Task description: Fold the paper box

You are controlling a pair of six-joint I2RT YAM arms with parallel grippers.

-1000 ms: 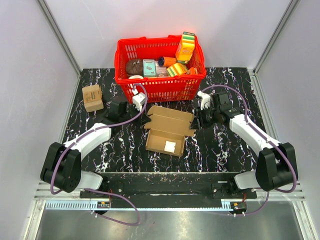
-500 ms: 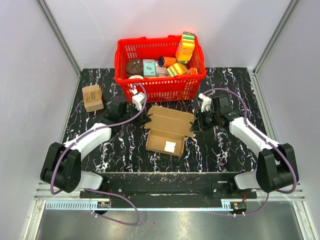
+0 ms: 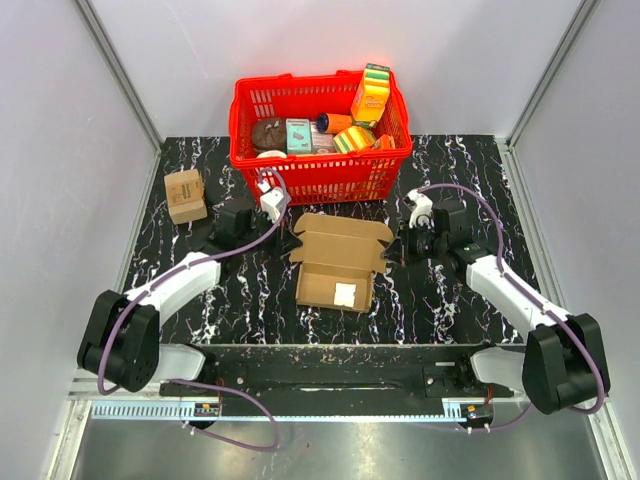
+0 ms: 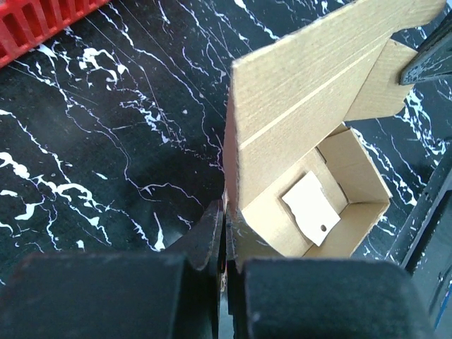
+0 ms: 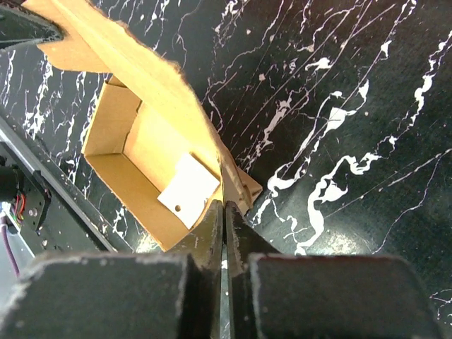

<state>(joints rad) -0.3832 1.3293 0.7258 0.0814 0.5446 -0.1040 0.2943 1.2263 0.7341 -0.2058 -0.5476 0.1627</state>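
Observation:
The paper box [image 3: 337, 262] is plain brown cardboard, an open carton with its lid flap tilted up at the back and a white card [image 3: 345, 294] lying inside. My left gripper [image 3: 291, 240] is shut on the lid's left edge; in the left wrist view [image 4: 227, 220] its fingers pinch the cardboard wall. My right gripper [image 3: 392, 250] is shut on the lid's right edge flap; in the right wrist view [image 5: 224, 212] its fingers clamp the flap beside the open box [image 5: 134, 141]. The box interior [image 4: 325, 205] also shows in the left wrist view.
A red basket [image 3: 320, 170] with colourful packages stands just behind the box. A small tan printed cube box [image 3: 185, 195] sits at the back left. The surface is a black marbled table [image 3: 440, 310]; a black frame rail [image 3: 330, 360] runs along the near edge.
The right gripper has closed on the lid flap and the box has shifted slightly right. The right arm has turned slightly.

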